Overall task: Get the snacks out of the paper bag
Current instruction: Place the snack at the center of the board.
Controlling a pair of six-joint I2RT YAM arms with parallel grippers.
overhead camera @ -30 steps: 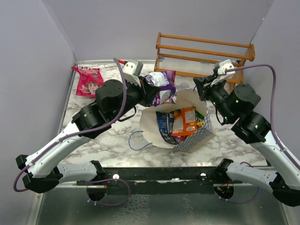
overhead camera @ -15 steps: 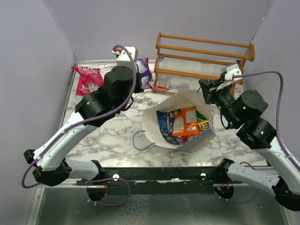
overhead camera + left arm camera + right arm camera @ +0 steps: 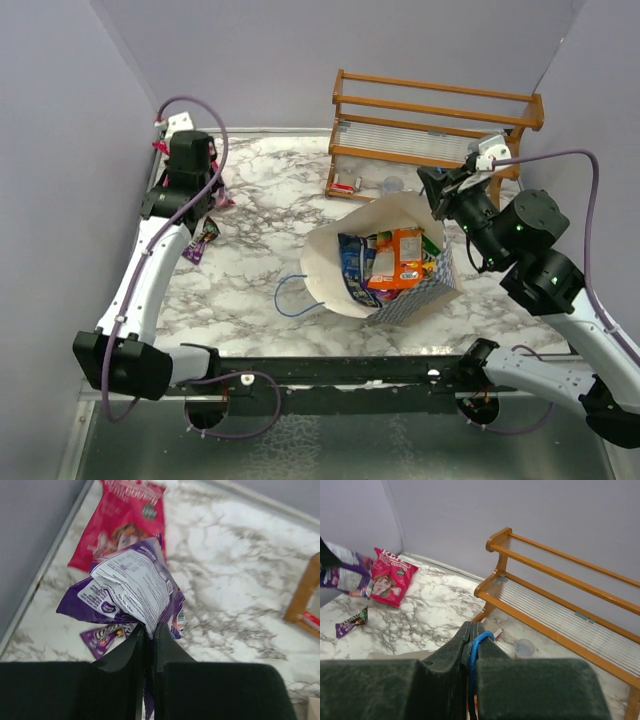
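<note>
The paper bag [image 3: 322, 262] sits mid-table, mouth gaping, and it looks the biggest worry; the right gripper [image 3: 472, 629] is pinched shut on one blue cord handle [image 3: 479, 641], so a tug there could tip the bag and spill it. At the far-left corner the left gripper [image 3: 149, 630] is clamped on the edge of a purple packet [image 3: 132, 587], above the pink-red bag [image 3: 125, 525]; such a thin nip on glossy film might slip, or the packet could land on the small purple packet [image 3: 102, 637] below. The bag is blue-and-white check outside, cream inside, its other handle [image 3: 290, 298] loose on the marble; an orange packet [image 3: 403, 258] and a blue packet [image 3: 352, 265] stand inside; the held one is crumpled and shiny.
</note>
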